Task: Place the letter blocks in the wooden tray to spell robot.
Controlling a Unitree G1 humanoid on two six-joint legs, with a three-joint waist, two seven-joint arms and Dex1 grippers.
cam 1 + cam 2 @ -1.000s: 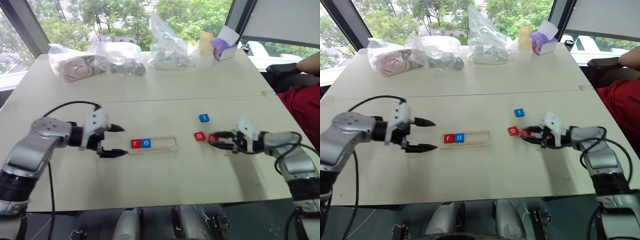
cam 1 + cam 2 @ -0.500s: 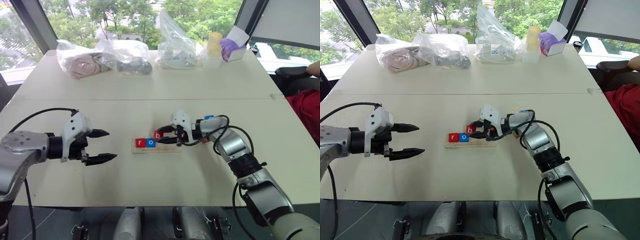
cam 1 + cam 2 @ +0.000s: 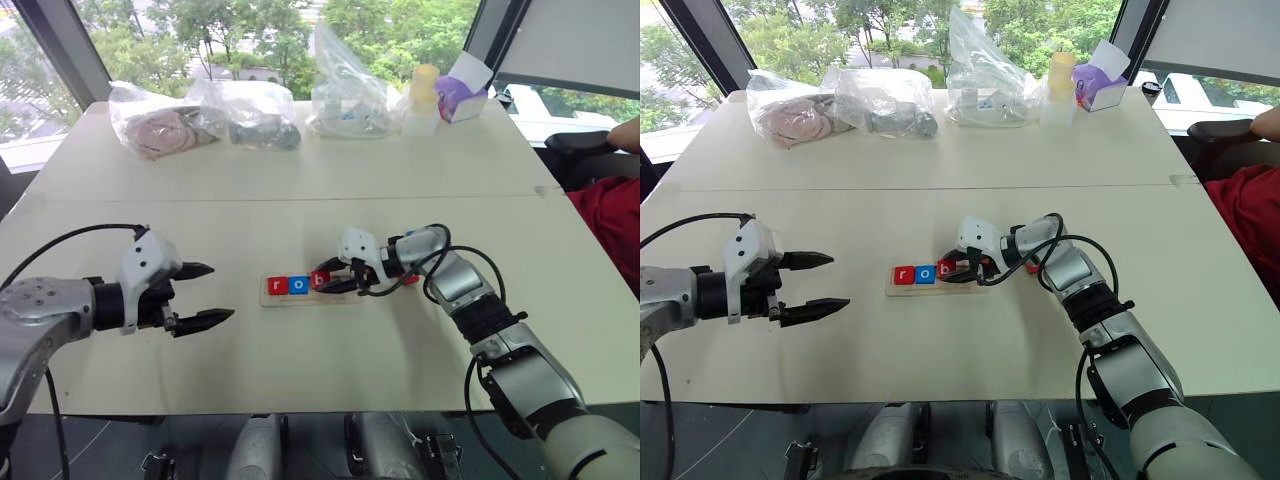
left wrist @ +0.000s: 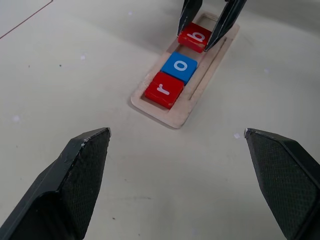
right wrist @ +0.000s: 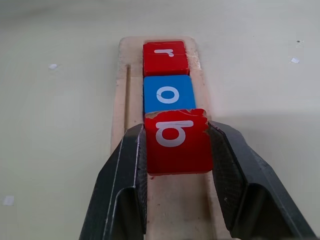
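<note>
Fingers of the right gripper [image 3: 333,279] clamp the red b block [image 3: 318,279] over the tray [image 3: 345,296], beside the blue o [image 3: 297,285] and red r [image 3: 277,286]. Left gripper [image 3: 207,294] hangs apart from the tray, fingers spread wide.

Left wrist view: tray, r, o in line, b pinched third.

Right wrist view: b just short of o, tilted up slightly between both pads [image 5: 134,165].
</note>
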